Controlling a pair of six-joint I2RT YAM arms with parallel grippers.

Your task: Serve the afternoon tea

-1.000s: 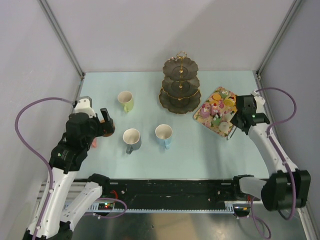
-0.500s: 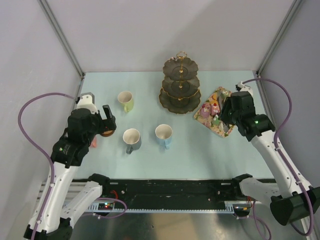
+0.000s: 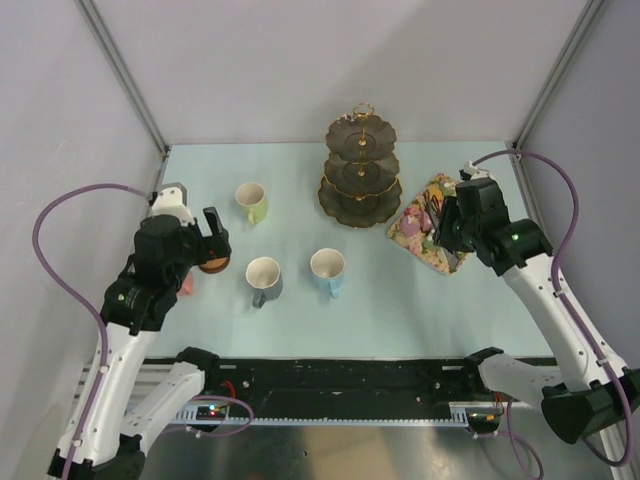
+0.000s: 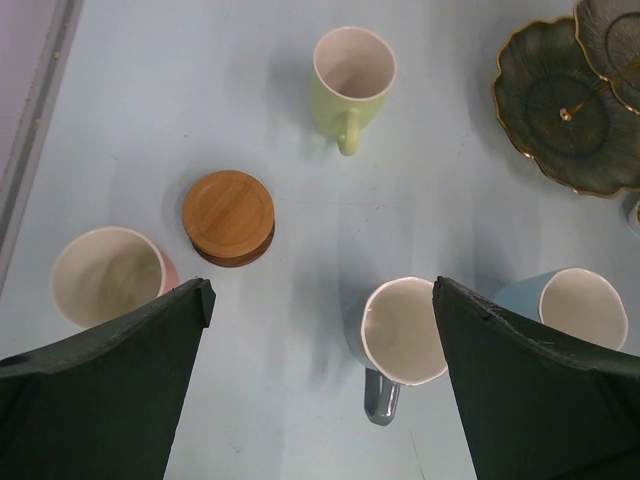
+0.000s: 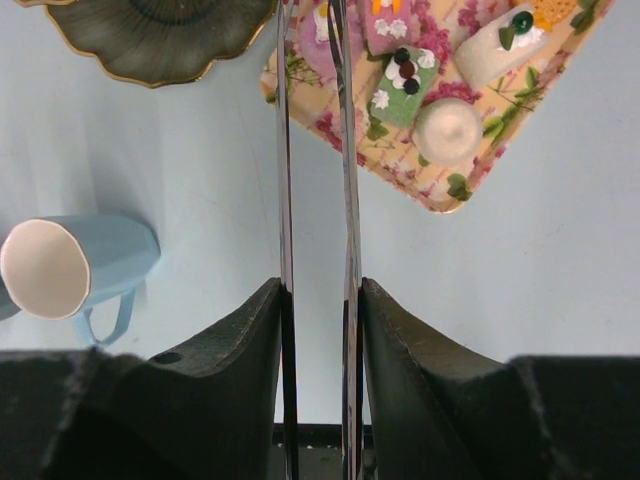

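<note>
Right tool (image 5: 315, 40) has swung over the floral tray (image 5: 440, 190) — tongs parted slightly, gripping nothing — left tool (image 4: 320, 300) wide open.

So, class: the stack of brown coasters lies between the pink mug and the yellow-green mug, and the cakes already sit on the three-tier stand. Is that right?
Not quite. The stack of brown coasters does lie between the pink mug and the yellow-green mug, but the cakes are not on the three-tier stand. They lie on the floral tray beside it, as the right wrist view shows; the top view shows bare tiers.

A floral rectangular tray (image 5: 440, 190) sits angled on the pale blue table (image 3: 300, 310), seemingly near its right edge.
</note>
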